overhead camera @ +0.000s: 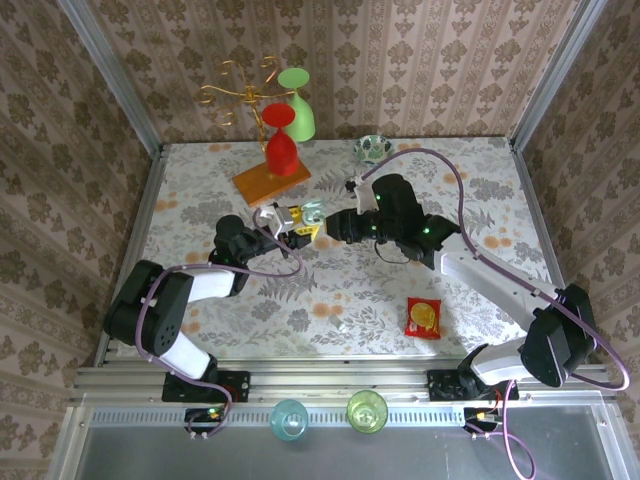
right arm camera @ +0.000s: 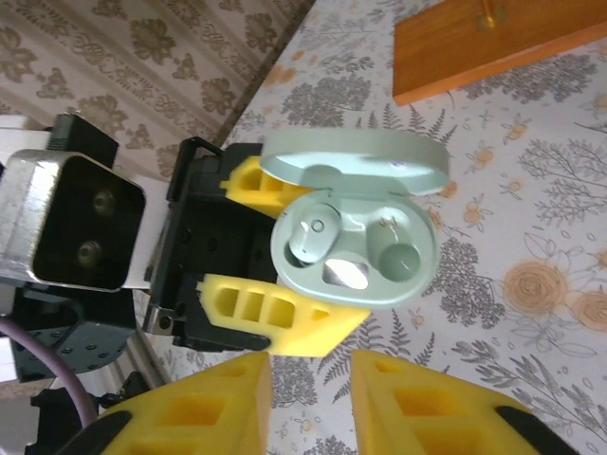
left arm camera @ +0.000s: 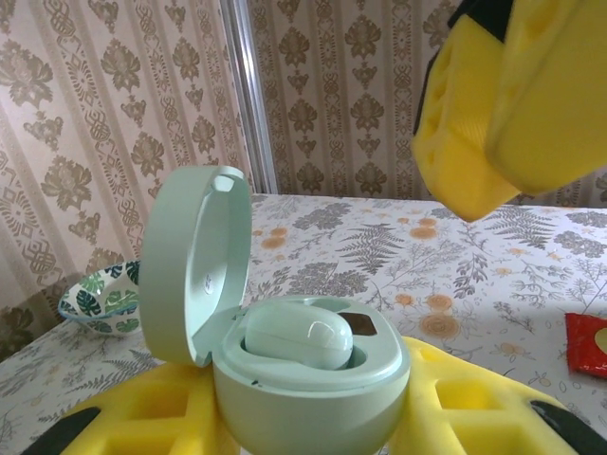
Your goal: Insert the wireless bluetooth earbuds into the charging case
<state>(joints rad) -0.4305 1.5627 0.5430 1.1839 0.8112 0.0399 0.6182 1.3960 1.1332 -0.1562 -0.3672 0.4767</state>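
Note:
My left gripper [overhead camera: 297,231] is shut on the mint-green charging case [left arm camera: 313,389], which sits upright between its yellow fingers [right arm camera: 275,313] with the lid [left arm camera: 194,265] swung open. One pale mint earbud [left arm camera: 299,332] lies in a socket of the case [right arm camera: 379,275]. Seen from the right wrist, that earbud [right arm camera: 313,239] is in the left socket and the right socket looks empty. My right gripper [right arm camera: 311,398] hovers just right of the case [overhead camera: 308,215], its jaws a little apart with nothing between them. Its fingers [left arm camera: 503,104] hang above and to the case's right.
A red snack packet [overhead camera: 423,317] lies near the front right. At the back, a wooden base [overhead camera: 272,180] carries red and green glasses. A patterned bowl [overhead camera: 372,148] stands nearby. Two cups [overhead camera: 289,418] [overhead camera: 366,410] stand on the near rail. Wallpapered walls enclose the table.

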